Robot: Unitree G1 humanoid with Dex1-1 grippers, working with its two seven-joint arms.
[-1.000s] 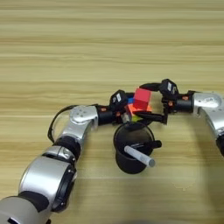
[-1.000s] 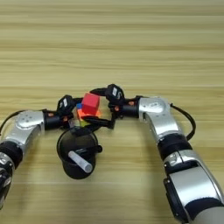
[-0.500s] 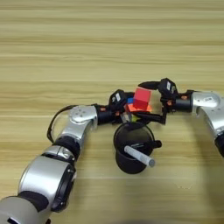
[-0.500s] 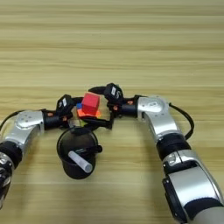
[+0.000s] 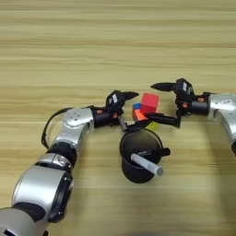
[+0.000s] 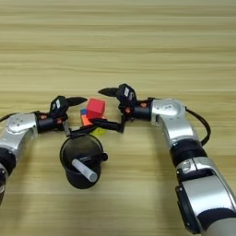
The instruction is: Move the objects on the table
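Right end effector (image 5: 163, 103) spread wide around the red cube (image 5: 149, 102), which sits on the multicolour block (image 5: 139, 113), left end effector (image 5: 125, 108) open just left of them, black cup (image 5: 139, 155) with marker (image 5: 146, 165) inside just below, all mid-tabletop (image 5: 92, 46).

I see the desk (image 5: 115, 41): light wood, tan and pale yellow grain stripes running left to right.

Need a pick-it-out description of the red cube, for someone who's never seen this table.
Find the black round cup near the table's front middle. Just behind it, between the two grippers, sits a blue-orange-yellow block. The red cube rests on top of that block: smaller, one solid colour.
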